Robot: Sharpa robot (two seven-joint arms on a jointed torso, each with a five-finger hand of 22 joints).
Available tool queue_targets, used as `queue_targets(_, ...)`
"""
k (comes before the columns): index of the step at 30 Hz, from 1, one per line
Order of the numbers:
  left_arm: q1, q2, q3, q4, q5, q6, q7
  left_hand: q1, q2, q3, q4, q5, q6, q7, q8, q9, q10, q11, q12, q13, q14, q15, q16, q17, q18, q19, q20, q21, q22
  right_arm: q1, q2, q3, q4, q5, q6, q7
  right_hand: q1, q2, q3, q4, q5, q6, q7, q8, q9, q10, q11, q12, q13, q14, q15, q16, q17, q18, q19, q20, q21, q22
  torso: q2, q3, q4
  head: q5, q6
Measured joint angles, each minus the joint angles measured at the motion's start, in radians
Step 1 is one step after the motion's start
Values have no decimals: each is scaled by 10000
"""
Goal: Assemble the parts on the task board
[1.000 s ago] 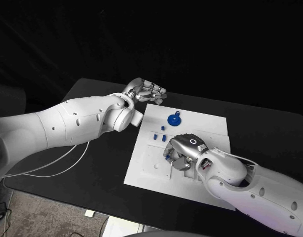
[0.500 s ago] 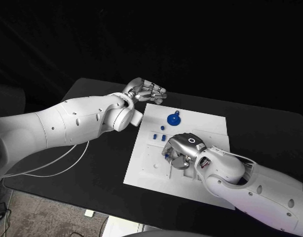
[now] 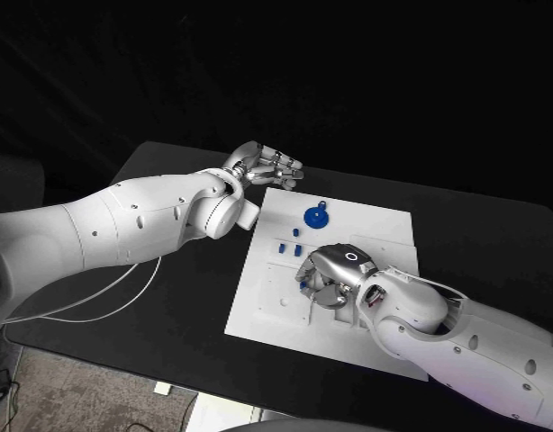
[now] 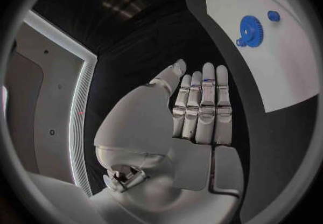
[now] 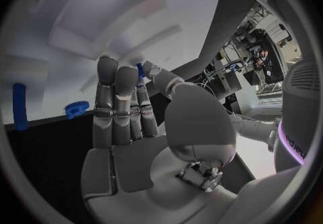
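The white task board [image 3: 370, 225] lies mid-table. A blue gear [image 3: 315, 217] sits near its far edge, and three small blue parts [image 3: 290, 247] lie just nearer. My right hand [image 3: 335, 274] hovers low over the board's middle, fingers pointing down at it. In the right wrist view a small blue part [image 5: 140, 69] shows between a fingertip and the thumb, seemingly pinched. A blue peg [image 5: 20, 105] and a small blue gear [image 5: 77, 108] lie beyond that hand. My left hand [image 3: 267, 166] hovers off the board's far left corner, fingers straight and together, holding nothing [image 4: 202, 111].
Black table [image 3: 173, 171] surrounds the board on all sides. A white cable [image 3: 108, 301] loops over the table's left edge under my left arm. The left wrist view shows the blue gear [image 4: 250, 23] and the board's corner [image 4: 276, 68].
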State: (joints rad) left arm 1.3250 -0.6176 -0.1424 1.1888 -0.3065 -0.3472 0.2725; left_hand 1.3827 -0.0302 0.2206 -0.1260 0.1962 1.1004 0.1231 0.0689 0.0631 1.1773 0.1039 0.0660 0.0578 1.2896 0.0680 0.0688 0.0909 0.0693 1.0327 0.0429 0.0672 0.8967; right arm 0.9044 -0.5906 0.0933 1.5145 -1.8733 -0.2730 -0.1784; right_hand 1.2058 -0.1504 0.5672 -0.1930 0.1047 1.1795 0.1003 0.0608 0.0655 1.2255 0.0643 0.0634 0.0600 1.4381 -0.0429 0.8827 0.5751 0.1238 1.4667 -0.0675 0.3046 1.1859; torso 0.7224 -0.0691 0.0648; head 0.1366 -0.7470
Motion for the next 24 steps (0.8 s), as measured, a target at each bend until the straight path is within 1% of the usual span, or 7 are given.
queue_targets(10, 1, -7, 0, 0, 1, 25, -23, 0, 0, 0, 0, 0, 0, 0, 0, 0, 0, 0, 0, 0, 1, 0, 0, 1, 0, 0, 0, 0, 1, -1, -53, -6, 19, 120, -48, 28, 41, 42, 72, -72, 0, 0, 0, 0, 1, 0, 0, 0, 1, 0, -1, 43, -43, -3, 0, 0, 1, -58, 2, 11, 0, -16, -20)
queue_targets(14, 1, -12, 0, 0, 1, 32, -32, 0, 0, 0, 0, 0, 0, 0, 0, 0, 0, 0, 0, 0, 0, 0, 0, 1, 0, 0, 0, 0, 1, -2, -114, -8, 59, 188, -166, 42, -18, -121, -185, -40, 0, -242, 0, 0, -13, -140, 0, 0, 1, 0, -1, 42, -84, -6, 0, 0, 2, -139, 3, 12, -1, -51, -9)
queue_targets(17, 1, -19, 0, -7, 1, 41, -40, 0, 0, 0, 0, 0, 0, 0, 0, 0, -19, 19, 0, 0, 1, 0, 0, -1, 0, 0, 0, 0, -3, -3, -213, -8, 136, 295, -308, 75, 6, -270, -858, 37, 0, -653, -38, -1, -13, -413, 57, 0, 1, -25, 24, 41, -114, -4, -14, 57, 2, -237, 3, 12, -2, -85, 3)
queue_targets(18, 1, -23, 0, -10, 1, 44, -41, 0, 0, 0, 0, 0, 0, 0, 0, 0, -36, 35, 0, 0, 1, 0, 0, -10, 1, 0, 0, 0, -17, -3, -254, -8, 170, 338, -359, 89, 101, -313, -1385, 83, 0, -844, -82, -1, -16, -528, 79, 0, 1, -37, 35, 41, -131, 11, 0, 71, 2, -298, 3, 12, -3, -99, 7)
queue_targets(20, 1, -36, 0, -20, 1, 48, -44, 0, 0, 0, 0, 0, 0, 0, 0, 0, -36, 35, 0, 0, 1, 0, 0, -10, 0, 0, 0, 0, -17, -3, -380, -8, 293, 462, -497, 132, 333, -165, -2334, 204, 0, -1037, -106, -1, -22, -648, 109, 1, 2, -15, 58, 41, -173, 155, 0, 71, 2, -432, 3, 13, -3, -122, 13)
queue_targets(22, 1, -50, 0, -30, 1, 50, -46, 0, 0, 0, 0, 0, 0, 0, 0, 0, -35, 35, 0, 0, 1, 0, 0, -10, 0, 0, 0, 0, -17, -5, -514, 16, 434, 584, -618, 178, 455, -181, -2975, 337, 114, -1159, -164, -1, -22, -782, 139, 1, 2, 0, 73, 40, -193, 207, -14, 128, 3, -530, 3, 15, -5, -147, 18)
queue_targets(24, 1, -65, -1, -45, 1, 52, -47, 0, 0, 0, 0, 0, 0, 0, 0, 0, -36, 35, 0, 0, -20, 21, 0, -10, 0, 0, 0, 0, -17, -10, -690, 115, 623, 747, -758, 236, 575, -123, -3393, 487, 155, -1177, -181, -1, -22, -786, 143, 1, 2, 1, 73, 40, -208, 232, 1, 142, 3, -605, 2, 17, -7, -181, 32)
